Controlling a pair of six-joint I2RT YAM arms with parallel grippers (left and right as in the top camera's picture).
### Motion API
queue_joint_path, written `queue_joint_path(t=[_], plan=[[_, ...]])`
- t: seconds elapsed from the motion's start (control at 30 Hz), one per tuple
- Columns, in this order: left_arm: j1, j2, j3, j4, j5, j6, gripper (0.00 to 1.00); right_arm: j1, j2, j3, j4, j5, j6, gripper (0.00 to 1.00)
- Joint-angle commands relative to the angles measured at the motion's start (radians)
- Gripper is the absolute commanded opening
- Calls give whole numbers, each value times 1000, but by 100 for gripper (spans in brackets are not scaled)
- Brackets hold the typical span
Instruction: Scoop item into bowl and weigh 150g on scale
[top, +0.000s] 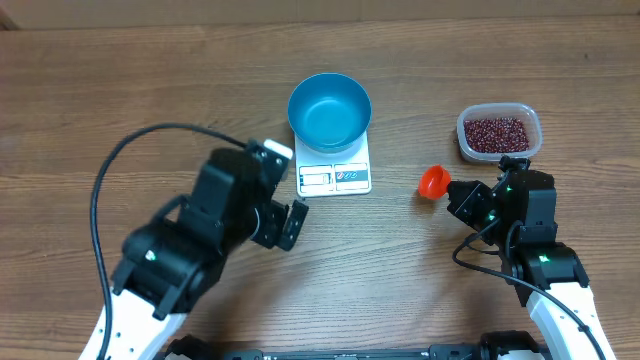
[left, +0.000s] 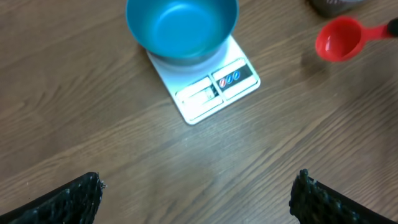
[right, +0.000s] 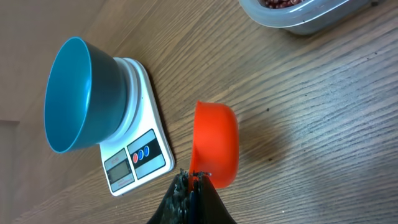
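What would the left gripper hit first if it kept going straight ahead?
Likely the scale, dead ahead of the open left gripper, with the bowl on it just beyond. Depth is unclear: angled downward, it might meet the table first.

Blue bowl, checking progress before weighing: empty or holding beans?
Empty. The blue bowl on the scale shows a bare interior in overhead and left wrist views.

A blue bowl (top: 330, 108) sits empty on a small white scale (top: 335, 178). A red scoop (top: 433, 181), also empty, is near a clear tub (top: 463, 140) of dark red beans (top: 497, 133). The right claw (right: 194, 182) pinches its handle.
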Motion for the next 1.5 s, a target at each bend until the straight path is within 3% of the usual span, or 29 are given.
queue_joint_path(t=[0.0,0.33,1.27,1.47], plan=[[-31,-32,-99,37,-106,-85,99,4,-3,27,5,0,-1,4],[-34,-39,-150,141,-102,-100,99,4,-3,27,5,0,-2,4],[-34,18,-151,134,-102,-100,99,4,-3,27,5,0,-3,3],[-34,29,-151,134,-102,-99,99,3,-3,27,-13,1,-58,4]])
